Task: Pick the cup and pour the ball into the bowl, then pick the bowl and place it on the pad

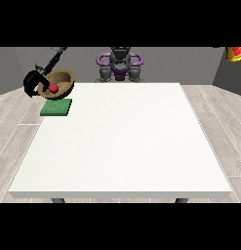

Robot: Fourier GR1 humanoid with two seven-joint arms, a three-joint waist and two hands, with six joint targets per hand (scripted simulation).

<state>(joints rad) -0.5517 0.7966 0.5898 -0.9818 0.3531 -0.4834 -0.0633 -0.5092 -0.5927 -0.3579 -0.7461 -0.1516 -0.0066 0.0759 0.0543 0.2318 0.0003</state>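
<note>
The robot hand at the view's left (pixel 32 84) has its fingers curled round the rim of the wooden bowl (pixel 62 81), holding it tilted in the air above the counter's (pixel 122 146) far left corner. A red ball (pixel 53 88) sits inside the bowl. Just below it the green pad (pixel 56 107) lies flat, right against the counter's left edge. From the pad out to the right and near edges, the white counter runs wide and open. The other robot hand holds the cup at the view's top right edge.
</note>
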